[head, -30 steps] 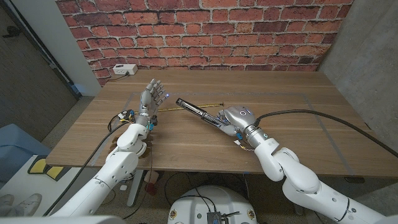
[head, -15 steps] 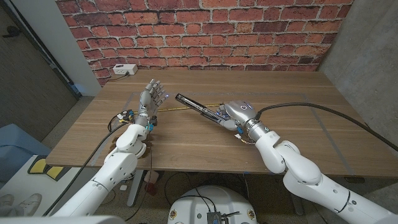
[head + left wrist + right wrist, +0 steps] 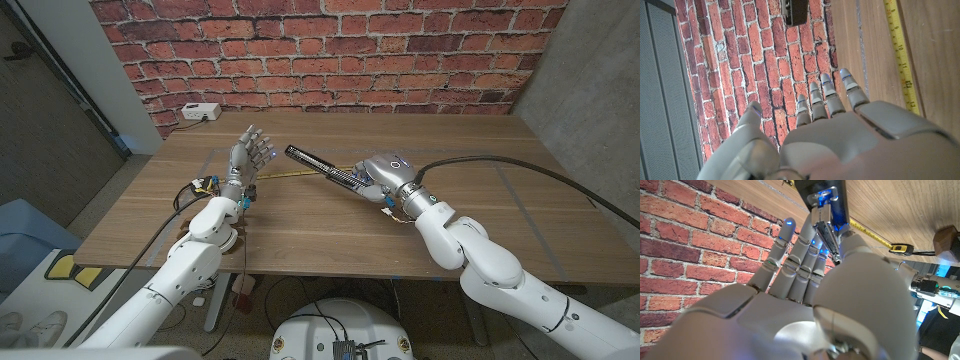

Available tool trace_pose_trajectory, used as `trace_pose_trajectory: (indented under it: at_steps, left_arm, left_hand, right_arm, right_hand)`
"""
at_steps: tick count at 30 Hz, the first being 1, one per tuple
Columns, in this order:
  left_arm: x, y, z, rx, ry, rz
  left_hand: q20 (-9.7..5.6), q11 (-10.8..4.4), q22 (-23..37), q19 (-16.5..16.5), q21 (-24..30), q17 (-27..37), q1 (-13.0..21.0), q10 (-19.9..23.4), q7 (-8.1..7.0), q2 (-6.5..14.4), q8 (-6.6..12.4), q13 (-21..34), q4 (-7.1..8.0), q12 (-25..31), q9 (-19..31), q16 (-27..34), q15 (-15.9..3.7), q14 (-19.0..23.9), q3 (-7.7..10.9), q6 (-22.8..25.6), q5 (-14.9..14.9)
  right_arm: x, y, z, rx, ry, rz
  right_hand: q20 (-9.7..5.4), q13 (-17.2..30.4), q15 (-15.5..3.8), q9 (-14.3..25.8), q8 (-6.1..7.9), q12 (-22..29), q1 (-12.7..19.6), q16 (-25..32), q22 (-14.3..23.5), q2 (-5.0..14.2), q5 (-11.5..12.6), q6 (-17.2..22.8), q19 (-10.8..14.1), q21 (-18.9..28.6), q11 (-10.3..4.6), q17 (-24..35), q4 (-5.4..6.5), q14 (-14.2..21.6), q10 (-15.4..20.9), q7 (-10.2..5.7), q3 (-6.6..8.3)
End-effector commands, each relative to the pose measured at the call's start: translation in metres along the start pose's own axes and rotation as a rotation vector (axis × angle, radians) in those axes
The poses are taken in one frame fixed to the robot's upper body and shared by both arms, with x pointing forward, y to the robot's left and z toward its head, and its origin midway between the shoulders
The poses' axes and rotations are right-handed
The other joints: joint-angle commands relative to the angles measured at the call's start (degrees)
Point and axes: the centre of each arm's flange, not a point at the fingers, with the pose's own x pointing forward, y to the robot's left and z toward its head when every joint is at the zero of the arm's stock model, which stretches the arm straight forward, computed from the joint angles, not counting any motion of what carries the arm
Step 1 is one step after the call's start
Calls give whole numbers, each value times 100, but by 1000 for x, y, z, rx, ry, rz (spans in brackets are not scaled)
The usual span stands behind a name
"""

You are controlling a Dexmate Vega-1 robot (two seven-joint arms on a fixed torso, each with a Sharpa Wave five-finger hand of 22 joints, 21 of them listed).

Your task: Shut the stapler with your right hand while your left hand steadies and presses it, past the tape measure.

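Two hands are over the wooden table (image 3: 300,235), and only one has hold of anything. Nearest the front edge, the right hand (image 3: 388,176) grips the rear end of the stapler (image 3: 325,170), its fingers wrapped round the base; in the right wrist view the mechanism shows between its fingers (image 3: 799,262). Against a second ago this hand has moved a little away from the front edge and toward the brick wall (image 3: 330,50), carrying the stapler with it. The long dark arm of the stapler is lifted off the wood and points toward the left far corner, so it looks unclosed as yet.

Toward the left edge, the left hand (image 3: 248,155) stands upright with fingers spread, holding nothing, much where it was. The stapler's tip is now just beside it, so I judge the steadying press is close but not begun.

Between the two, the yellow tape measure (image 3: 900,50) lies stretched along the table, its strip running under the raised stapler. A white box (image 3: 200,112) sits at the far left corner against the wall.
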Motion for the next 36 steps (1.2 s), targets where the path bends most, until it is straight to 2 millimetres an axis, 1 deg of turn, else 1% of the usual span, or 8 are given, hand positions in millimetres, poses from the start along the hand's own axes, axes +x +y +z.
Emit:
trace_pose_trajectory:
  at_steps: [1, 3, 7, 15, 22, 29, 32, 36]
  left_arm:
    - [-8, -8, 5, 28, 11, -11]
    - [-9, -8, 4, 25, 6, -24]
    - [-10, -8, 4, 11, -32, -71]
    - [-12, -6, 10, 27, -77, -114]
    - [-14, -6, 11, 35, -85, -126]
    - [-15, -5, 12, 80, -81, -148]
    - [-15, -5, 17, 163, -68, -186]
    - [-15, -10, 21, 174, -76, -208]
  left_hand:
    - [-22, -44, 36, 125, 60, 44, -60, 40, 32, -33, 48, 32, 51, 49, 19, 60, -81, 135, -18, 117, 8]
    - [-47, -51, 52, 283, 131, 70, -92, 97, 42, -31, 57, 59, 69, 79, 19, 112, -149, 289, -21, 158, 12]
    - [-53, -66, 70, 444, 205, 79, -71, 84, 19, -53, 59, 80, 41, 77, 19, 121, -147, 348, -13, 177, 16]
    - [-33, -111, 109, 388, 205, 81, 232, -141, -69, -41, 47, 117, -144, -4, 21, 37, -119, 257, 117, 158, 56]
    - [-24, -78, 136, 318, 195, 81, 395, -179, -83, -27, 32, 133, -202, -15, 23, -33, -109, 125, 181, 116, 81]
    - [-19, -134, 178, 165, 170, 90, 863, -344, -96, -99, -31, 166, -293, -69, 26, -122, -97, -74, 299, -200, 132]
    - [-19, -149, 191, -49, 109, 93, 1463, -640, -72, -184, 10, 193, -315, -157, 31, -224, -92, -426, 421, -358, 164]
    - [-19, -132, 195, -118, 90, 94, 1633, -728, -70, -218, -6, 201, -309, -179, 33, -238, -96, -529, 440, -468, 164]
  right_arm:
    - [2, -14, -4, 8, -14, -4]
    - [3, -17, -6, 37, -20, 0]
    - [4, -22, -11, 54, -27, 5]
    - [6, -33, -18, 76, -31, 13]
    - [7, -39, -23, 93, -28, 15]
    - [8, -45, -25, 101, -34, 8]
    - [9, -48, -27, 119, -40, 6]
    - [11, -50, -31, 131, -53, -3]
  right_hand:
    - [-190, 33, -14, 24, -4, 18, 563, -14, -10, 633, 33, 23, -48, 54, -26, 21, -55, 62, 40, -4, 107]
    - [-192, 32, -15, 26, -6, 17, 561, -18, -13, 631, 29, 25, -50, 68, -26, 29, -55, 63, 40, -8, 111]
    - [-197, 33, -13, 29, -12, 15, 555, -31, -20, 627, 22, 19, -63, 93, -15, 41, -54, 57, 35, -12, 118]
    - [-199, 37, -12, 52, -17, 6, 538, -66, -38, 629, 2, 10, -110, 152, -27, 69, -47, 40, 12, -13, 139]
    - [-204, 60, -9, 62, -26, 11, 525, -95, -52, 635, -14, 3, -155, 195, -25, 90, -42, 24, -5, -32, 158]
    - [-208, 70, -11, 83, -32, 6, 513, -119, -67, 640, -33, -14, -189, 243, -24, 112, -39, 12, -26, -29, 175]
    - [-214, 63, -15, 96, -34, 1, 509, -131, -75, 639, -44, -22, -206, 269, -30, 125, -40, 9, -26, -35, 185]
    - [-212, 51, -15, 97, -39, -7, 505, -141, -84, 640, -52, -21, -212, 296, -35, 137, -40, 9, -25, -28, 195]
